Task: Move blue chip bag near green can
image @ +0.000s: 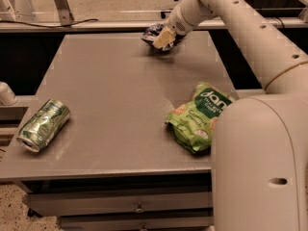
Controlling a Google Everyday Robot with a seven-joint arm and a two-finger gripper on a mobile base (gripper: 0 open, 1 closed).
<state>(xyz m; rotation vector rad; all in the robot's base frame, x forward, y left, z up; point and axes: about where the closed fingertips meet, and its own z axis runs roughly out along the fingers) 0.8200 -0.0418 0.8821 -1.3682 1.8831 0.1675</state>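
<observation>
The blue chip bag (153, 31) lies crumpled at the far edge of the grey table (115, 105), right of centre. My gripper (162, 38) reaches from the right down onto the bag, its pale fingers (161, 36) covering the bag's right part. The green can (44, 125) lies on its side at the table's near left edge, silver end toward me, far from the bag.
A bright green snack bag (198, 117) lies at the table's right side, partly behind my arm's large white body (260, 167). Metal frame legs (60, 4) stand beyond the table. Drawers (139, 208) sit under the front edge.
</observation>
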